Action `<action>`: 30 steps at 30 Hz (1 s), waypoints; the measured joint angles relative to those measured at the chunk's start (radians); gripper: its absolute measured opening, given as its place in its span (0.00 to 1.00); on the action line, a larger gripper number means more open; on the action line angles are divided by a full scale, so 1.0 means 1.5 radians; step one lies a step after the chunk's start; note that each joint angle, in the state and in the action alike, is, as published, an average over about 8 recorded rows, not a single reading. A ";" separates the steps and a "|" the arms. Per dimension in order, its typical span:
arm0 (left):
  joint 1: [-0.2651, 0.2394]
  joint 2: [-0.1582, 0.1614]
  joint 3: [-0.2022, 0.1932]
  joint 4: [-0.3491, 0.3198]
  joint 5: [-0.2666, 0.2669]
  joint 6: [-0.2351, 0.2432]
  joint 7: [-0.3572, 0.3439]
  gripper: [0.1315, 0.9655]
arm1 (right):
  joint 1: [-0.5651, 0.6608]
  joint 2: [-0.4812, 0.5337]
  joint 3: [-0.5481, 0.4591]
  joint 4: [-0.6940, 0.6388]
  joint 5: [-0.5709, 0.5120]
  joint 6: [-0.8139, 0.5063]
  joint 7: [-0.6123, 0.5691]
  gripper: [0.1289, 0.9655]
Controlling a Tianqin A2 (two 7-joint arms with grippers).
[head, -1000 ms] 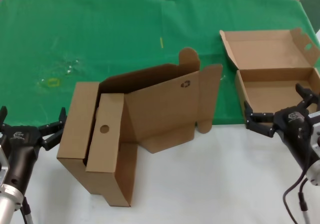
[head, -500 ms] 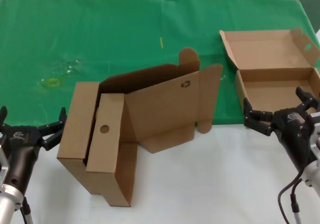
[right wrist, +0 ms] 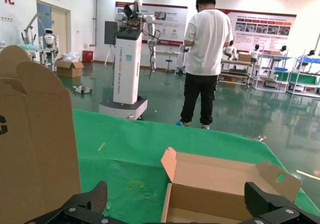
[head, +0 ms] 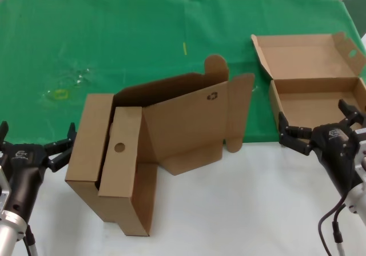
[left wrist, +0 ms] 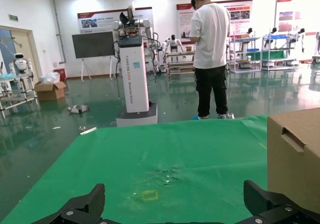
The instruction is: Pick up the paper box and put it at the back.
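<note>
Paper box (head: 313,79) lies lid open on the green cloth (head: 114,44) by the bench's right edge. Right claw (head: 320,127) released, at the box's near wall, gripping nothing. Left claw (head: 34,144) released, idle near the left edge beside other cardboard boxes (head: 154,147).

The paper box (head: 314,84) lies on the green cloth (head: 114,50) at about 2 o'clock, its lid open toward 12 o'clock. The cluster of cardboard boxes (head: 154,147) stands at the centre, half on the cloth and half on the white tabletop (head: 240,210). The right gripper (head: 320,127) is at 4 o'clock, just before the paper box. The left gripper (head: 35,139) is at 8 o'clock, beside the cluster.
</note>
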 joint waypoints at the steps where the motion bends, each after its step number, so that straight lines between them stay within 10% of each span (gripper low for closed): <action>1: 0.000 0.000 0.000 0.000 0.000 0.000 0.000 1.00 | 0.000 0.000 0.000 0.000 0.000 0.000 0.000 1.00; 30: 0.000 0.000 0.000 0.000 0.000 0.000 0.000 1.00 | 0.000 0.000 0.000 0.000 0.000 0.000 0.000 1.00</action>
